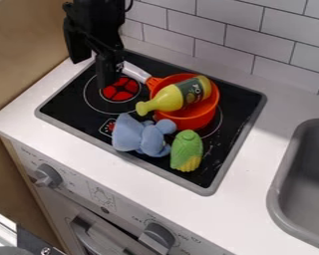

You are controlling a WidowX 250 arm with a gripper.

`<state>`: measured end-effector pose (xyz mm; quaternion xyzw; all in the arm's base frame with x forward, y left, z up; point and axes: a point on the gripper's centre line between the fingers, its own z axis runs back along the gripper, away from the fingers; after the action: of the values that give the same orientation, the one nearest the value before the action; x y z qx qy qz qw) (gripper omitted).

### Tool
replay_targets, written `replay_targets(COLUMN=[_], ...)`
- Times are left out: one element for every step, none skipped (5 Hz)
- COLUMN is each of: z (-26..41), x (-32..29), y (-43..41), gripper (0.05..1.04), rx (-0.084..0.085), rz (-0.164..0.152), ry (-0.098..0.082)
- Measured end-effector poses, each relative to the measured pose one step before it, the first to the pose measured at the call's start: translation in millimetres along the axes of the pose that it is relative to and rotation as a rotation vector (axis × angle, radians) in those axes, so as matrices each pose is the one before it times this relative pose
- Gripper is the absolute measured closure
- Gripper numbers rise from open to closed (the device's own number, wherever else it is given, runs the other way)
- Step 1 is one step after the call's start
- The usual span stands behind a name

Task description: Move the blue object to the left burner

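Blue soft toy (pixel 128 135) lies near, off the left burner (pixel 120 91); all moving remains. Whether the hand (pixel 108 74) is clenched, I cannot tell.

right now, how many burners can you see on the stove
2: the left burner, red in its middle, and the right burner, mostly hidden under the orange pot; others might be covered
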<state>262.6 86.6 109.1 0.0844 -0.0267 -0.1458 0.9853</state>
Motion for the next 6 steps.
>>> replay_targets(z=[-6.72,-3.99,3.09,4.02,-7.95,-11.63], x=[-2.90,-0.03,-4.75,-3.23,-1.66,-1.78], y=[-3.07,-10.15,-18.84,-20.33,-17.73,-8.14], gripper=[0.086,0.086,0.086,0.086,0.086,0.086], rx=[-0.0153,-0.0147,-0.0170,0.0077,0.0202,0.0227], rz=[0.0016,0.0164,0.0125,0.0306,0.0212,-0.0016], ry=[0.0229,0.0075,-0.0421,0.0013,-0.0087,-0.0339])
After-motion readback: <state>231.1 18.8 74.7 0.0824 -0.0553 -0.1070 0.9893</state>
